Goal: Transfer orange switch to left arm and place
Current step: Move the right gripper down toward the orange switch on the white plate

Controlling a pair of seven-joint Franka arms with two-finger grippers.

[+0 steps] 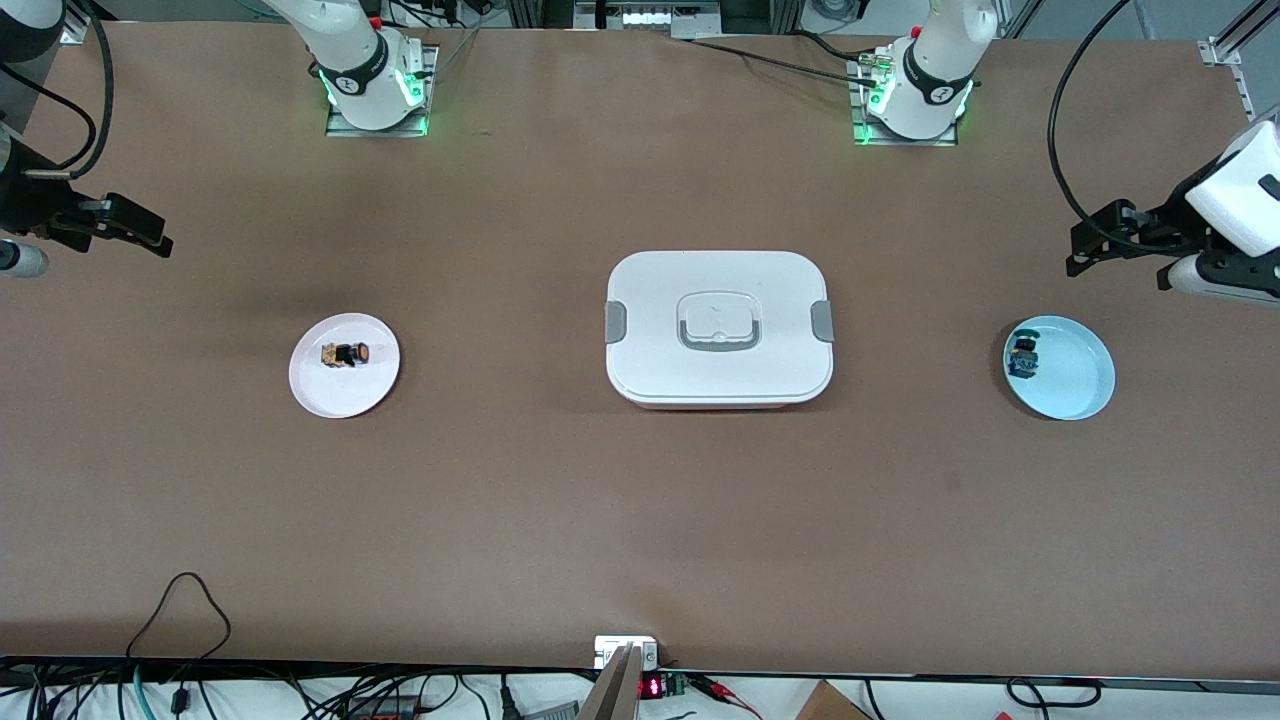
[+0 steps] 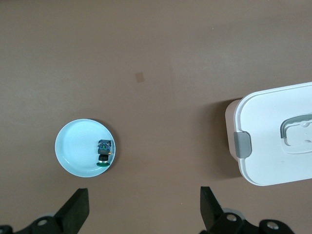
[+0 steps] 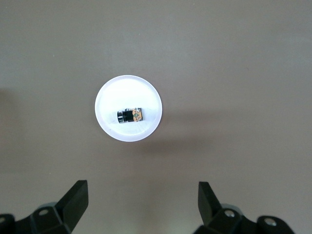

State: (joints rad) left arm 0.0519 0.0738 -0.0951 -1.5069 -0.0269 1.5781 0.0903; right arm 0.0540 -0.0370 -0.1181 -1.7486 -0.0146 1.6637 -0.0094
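The orange switch lies on its side on a small white plate toward the right arm's end of the table; it also shows in the right wrist view. The white lidded box stands mid-table; part of it shows in the left wrist view. My right gripper is open and empty, held high above the table's end beside the white plate. My left gripper is open and empty, held high above the other end, beside a light blue plate.
The light blue plate holds a blue-and-black switch, which also shows in the left wrist view. Brown table surface lies between the plates and the box. Cables and a small display run along the table's near edge.
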